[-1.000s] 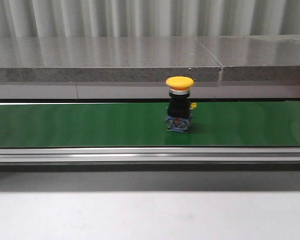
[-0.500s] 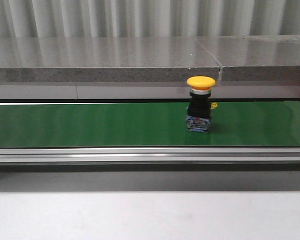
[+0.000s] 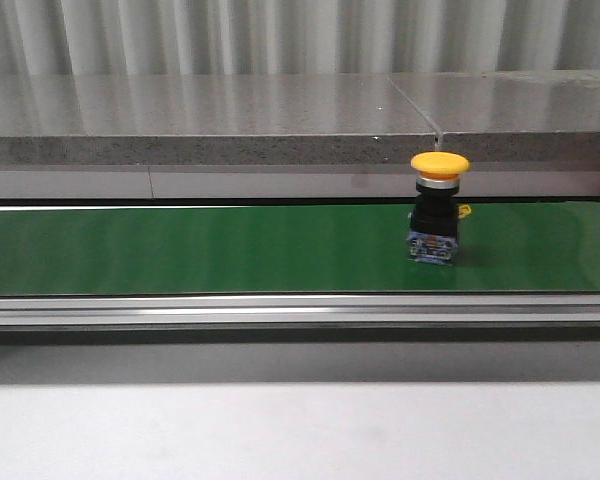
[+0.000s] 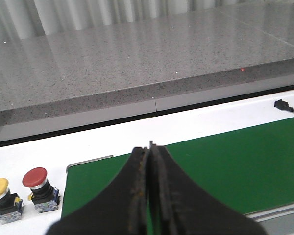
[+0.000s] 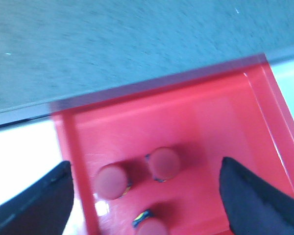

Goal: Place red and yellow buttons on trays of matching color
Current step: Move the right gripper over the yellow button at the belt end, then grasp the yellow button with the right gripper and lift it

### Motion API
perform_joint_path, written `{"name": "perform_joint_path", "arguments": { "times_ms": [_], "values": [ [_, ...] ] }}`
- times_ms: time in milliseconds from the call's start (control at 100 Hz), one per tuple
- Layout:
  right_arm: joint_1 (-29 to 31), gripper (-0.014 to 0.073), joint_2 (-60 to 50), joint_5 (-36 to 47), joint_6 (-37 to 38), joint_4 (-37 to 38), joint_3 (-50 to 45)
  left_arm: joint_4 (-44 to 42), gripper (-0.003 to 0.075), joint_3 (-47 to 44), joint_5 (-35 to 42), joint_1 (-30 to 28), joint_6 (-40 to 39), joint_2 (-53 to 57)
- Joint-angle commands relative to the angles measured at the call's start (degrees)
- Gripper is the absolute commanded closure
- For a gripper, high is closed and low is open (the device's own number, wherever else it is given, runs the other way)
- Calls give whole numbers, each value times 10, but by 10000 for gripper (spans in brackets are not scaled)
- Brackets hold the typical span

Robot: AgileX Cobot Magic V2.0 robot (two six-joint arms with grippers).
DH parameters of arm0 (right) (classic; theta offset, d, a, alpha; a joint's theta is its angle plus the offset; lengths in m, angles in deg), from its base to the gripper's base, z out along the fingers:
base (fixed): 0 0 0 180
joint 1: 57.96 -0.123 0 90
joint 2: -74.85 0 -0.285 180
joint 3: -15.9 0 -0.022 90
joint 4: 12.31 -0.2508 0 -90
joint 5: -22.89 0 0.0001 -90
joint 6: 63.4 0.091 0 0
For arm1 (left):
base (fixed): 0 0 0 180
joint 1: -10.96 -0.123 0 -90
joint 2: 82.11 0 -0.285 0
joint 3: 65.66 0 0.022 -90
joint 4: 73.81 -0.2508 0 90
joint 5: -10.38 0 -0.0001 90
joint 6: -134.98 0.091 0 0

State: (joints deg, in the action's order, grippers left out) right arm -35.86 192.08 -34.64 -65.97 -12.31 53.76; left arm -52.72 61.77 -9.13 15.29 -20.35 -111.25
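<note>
A yellow mushroom-head button [image 3: 439,215] stands upright on the green conveyor belt [image 3: 200,248], toward its right end, with the grey stone ledge [image 3: 230,120] behind it. The left gripper [image 4: 150,147] hangs over the belt's near end with its two dark fingers pressed together and nothing between them, while a spare yellow button [image 4: 3,193] and a red button [image 4: 39,189] sit side by side on the white table just beside the belt. The right gripper [image 5: 144,191] is spread wide above the red tray [image 5: 210,122], where three red buttons [image 5: 164,163] stand close together.
</note>
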Motion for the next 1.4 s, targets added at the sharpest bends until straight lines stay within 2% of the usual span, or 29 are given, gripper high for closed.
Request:
{"name": "perform_joint_path", "arguments": {
  "times_ms": [0,260,510,660,800,970,1060,1390],
  "values": [
    [-26,-8,-72,-5,-25,0,19,12,740,16,41,5,-2,-3],
    [-98,-8,-172,-75,-57,0,-34,12,740,16,41,5,-2,-3],
    [-128,-8,-289,-80,-60,0,-198,12,740,16,41,5,-2,-3],
    [-142,-8,-338,-107,-91,-6,-299,12,740,16,41,5,-2,-3],
    [-151,-8,-346,-148,-113,-22,-365,12,740,16,41,5,-2,-3],
    [-176,-8,-345,-146,-160,-73,-427,12,740,16,41,5,-2,-3],
    [-193,-8,-345,-132,-180,-96,-450,12,740,16,41,5,-2,-3],
    [-239,-8,-311,-77,-194,-98,-471,12,740,16,41,5,-2,-3]
  ]
}}
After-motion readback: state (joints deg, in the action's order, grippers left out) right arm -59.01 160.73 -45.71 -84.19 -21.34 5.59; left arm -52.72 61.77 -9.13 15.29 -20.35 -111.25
